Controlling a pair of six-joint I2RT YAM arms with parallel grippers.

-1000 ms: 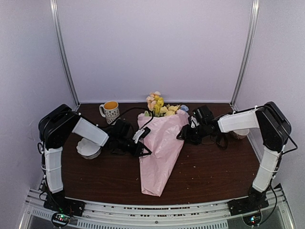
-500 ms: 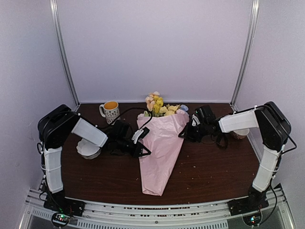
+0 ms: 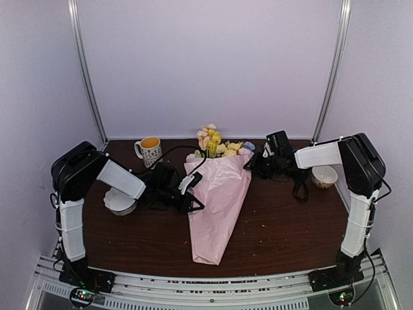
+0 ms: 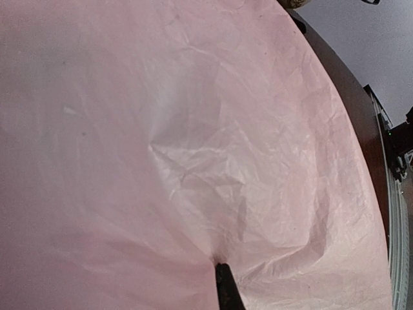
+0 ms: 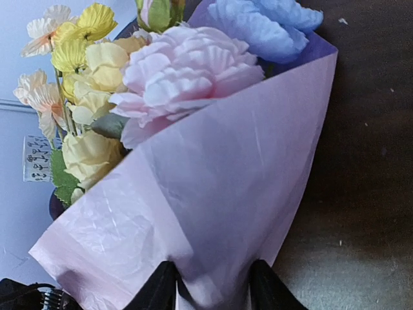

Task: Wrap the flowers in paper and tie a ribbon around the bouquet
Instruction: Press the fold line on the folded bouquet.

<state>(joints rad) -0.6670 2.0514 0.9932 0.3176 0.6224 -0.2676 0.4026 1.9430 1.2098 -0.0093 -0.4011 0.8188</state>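
Gripper, left point(image 3: 192, 197): jaws together, pinching the paper point(image 4: 193, 129) at the cone's left side.
Bouquet point(image 3: 216, 223): lying on the counter point(image 3: 284, 219), narrow end nearest.
Gripper, right point(image 5: 213, 287): fingers standing apart, straddling the paper's right edge.
Flowers point(image 5: 174, 77): poking out the far end.
Risk: paper unrolling or tearing if the pinch is slipping or arms are pulling unevenly.

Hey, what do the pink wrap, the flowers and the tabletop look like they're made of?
The paper: thin matte tissue-like sheet, judging by its fine crinkles and soft puckers.
The flowers: probably fabric, artificial; the petals are evenly ruffled and matte.
The tabletop: dark brown wood or wood-look laminate with a dull sheen; which one cannot be told.
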